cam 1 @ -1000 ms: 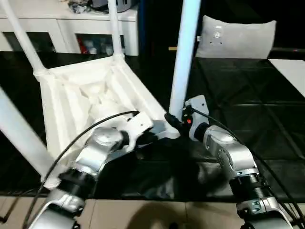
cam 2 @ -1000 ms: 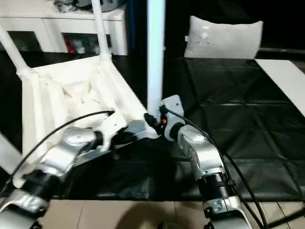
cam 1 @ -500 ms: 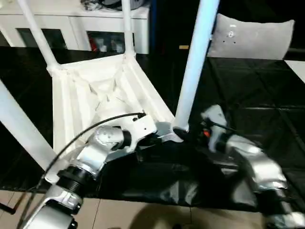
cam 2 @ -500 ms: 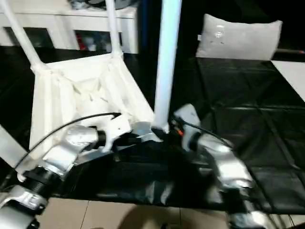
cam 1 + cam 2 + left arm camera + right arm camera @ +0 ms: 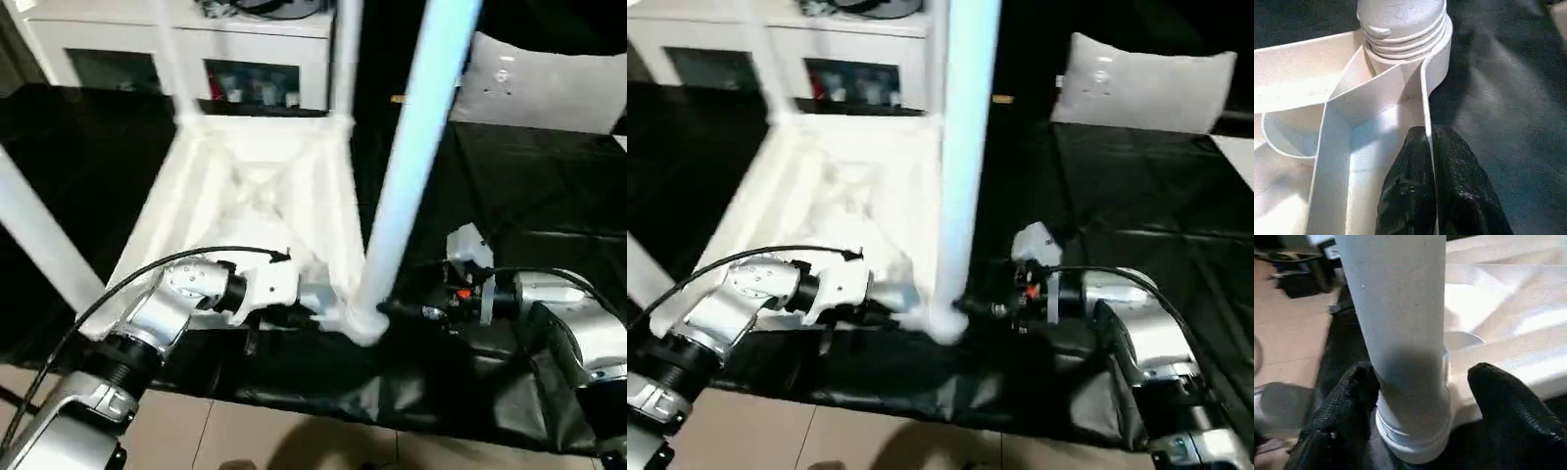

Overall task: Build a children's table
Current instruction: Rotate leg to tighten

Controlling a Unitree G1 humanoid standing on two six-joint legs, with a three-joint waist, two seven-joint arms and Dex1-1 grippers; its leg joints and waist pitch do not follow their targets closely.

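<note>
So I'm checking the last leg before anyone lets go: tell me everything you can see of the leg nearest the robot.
The leg is a long, round, white plastic tube, standing nearly upright and leaning slightly. Its threaded foot sits in the near corner socket of the upturned table top, with thread rings still exposed. The right gripper has a black finger on each side of its base. The left gripper pinches the top's edge rib beside the socket.
</note>
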